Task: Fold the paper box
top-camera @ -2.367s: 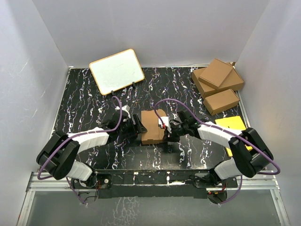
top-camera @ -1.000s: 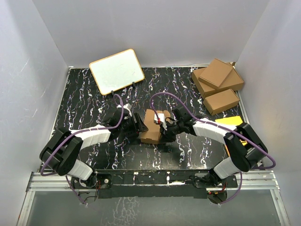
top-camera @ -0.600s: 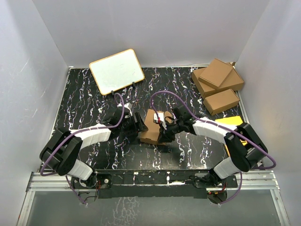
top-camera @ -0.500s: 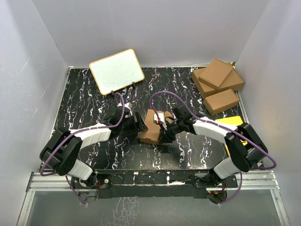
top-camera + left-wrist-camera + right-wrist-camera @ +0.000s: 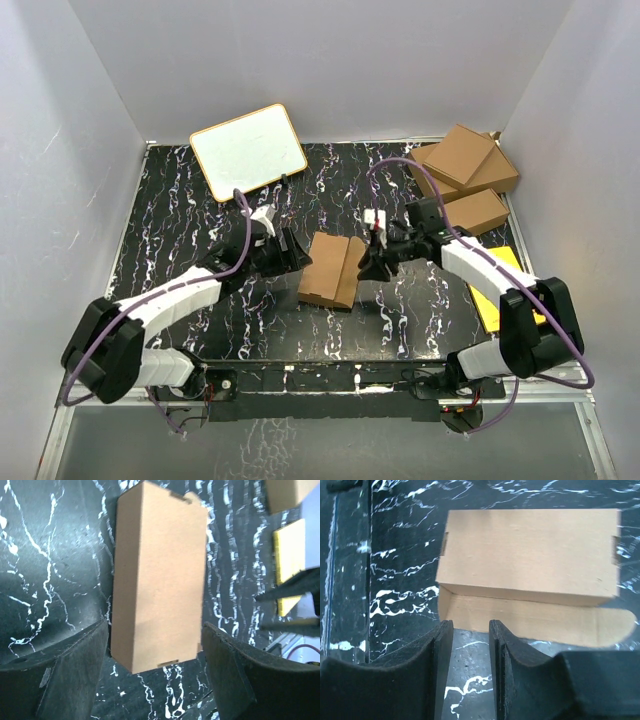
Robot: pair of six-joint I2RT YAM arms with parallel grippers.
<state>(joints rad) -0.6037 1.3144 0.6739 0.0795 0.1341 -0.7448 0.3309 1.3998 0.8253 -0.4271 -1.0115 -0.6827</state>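
No text, label, brand, number or sign can be read in any view. The box point(image 5: 332, 270) is plain brown on every face that shows, in the overhead view and in both wrist views. The whiteboard point(image 5: 248, 150), behind and left of the box, carries no writing. The cartons point(image 5: 462, 170), behind and right of the box, look unprinted. The yellow sheet point(image 5: 289, 560), right of the box, shows only faint dark lines, too small to read as letters.

Paper box point(image 5: 331, 270) sits mid-table point(image 5: 180, 200). Left gripper point(image 5: 293, 250) is at its nine o'clock, right gripper point(image 5: 367, 266) at three, both seemingly just clear. Cartons point(image 5: 462, 170) at two, whiteboard point(image 5: 248, 150) at eleven.
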